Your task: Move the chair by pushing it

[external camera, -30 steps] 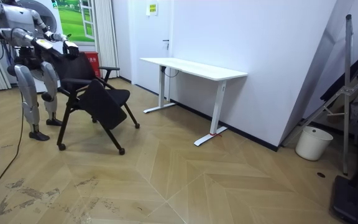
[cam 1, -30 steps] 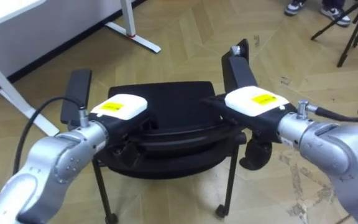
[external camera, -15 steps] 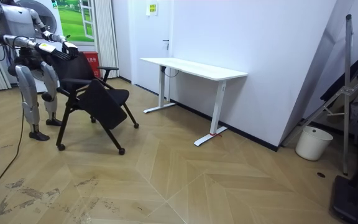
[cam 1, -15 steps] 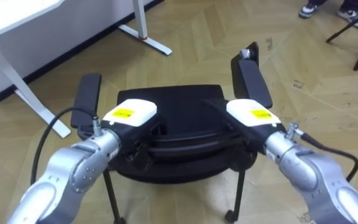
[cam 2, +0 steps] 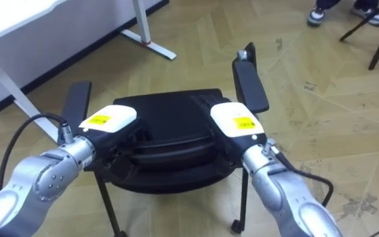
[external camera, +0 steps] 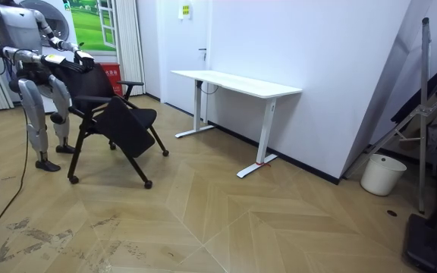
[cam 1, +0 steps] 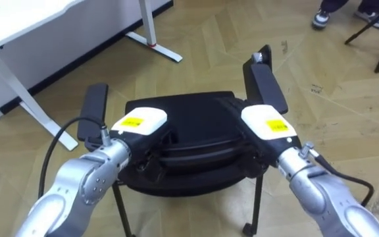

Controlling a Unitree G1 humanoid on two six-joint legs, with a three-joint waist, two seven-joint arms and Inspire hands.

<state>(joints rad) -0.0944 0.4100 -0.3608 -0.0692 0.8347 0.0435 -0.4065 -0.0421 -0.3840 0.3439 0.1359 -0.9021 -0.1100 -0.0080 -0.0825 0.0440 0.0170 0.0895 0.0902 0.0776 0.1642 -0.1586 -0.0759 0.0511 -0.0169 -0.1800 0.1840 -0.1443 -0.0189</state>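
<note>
Room view's left: the robot stands behind the black chair (external camera: 124, 125), both arms reaching to its backrest. Left hand (cam 1: 139, 122) and right hand (cam 1: 267, 123) lie on the backrest's top edge; whether either grips it cannot be determined. A white desk (external camera: 237, 83) stands further right.

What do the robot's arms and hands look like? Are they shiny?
Yes, shiny! The left arm and right arm are rounded silver metal, like fat tubes. The left hand and right hand are dark underneath, each with a smooth white cover on its back and a yellow sticker with dark print. A black cable loops out beside the left wrist.
</note>
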